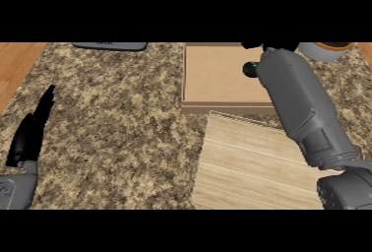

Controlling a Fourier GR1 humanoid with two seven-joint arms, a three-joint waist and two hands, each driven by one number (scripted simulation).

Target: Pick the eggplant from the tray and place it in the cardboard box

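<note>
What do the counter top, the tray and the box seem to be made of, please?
Counter top: speckled brown and beige, likely polished granite or stone.
Tray: pale planks with straight grain lines, apparently light wood, matte.
Cardboard box: plain flat tan surface with thin raised walls, looks like matte cardboard.

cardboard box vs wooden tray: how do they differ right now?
The cardboard box has raised walls and plain brown card; the wooden tray looks flat, pale, with plank grain. The box sits square to the counter's edges and farther from the robot; the tray lies nearer and turned at an angle. Shared: both are rectangular and show no eggplant; the right forearm crosses both.
</note>
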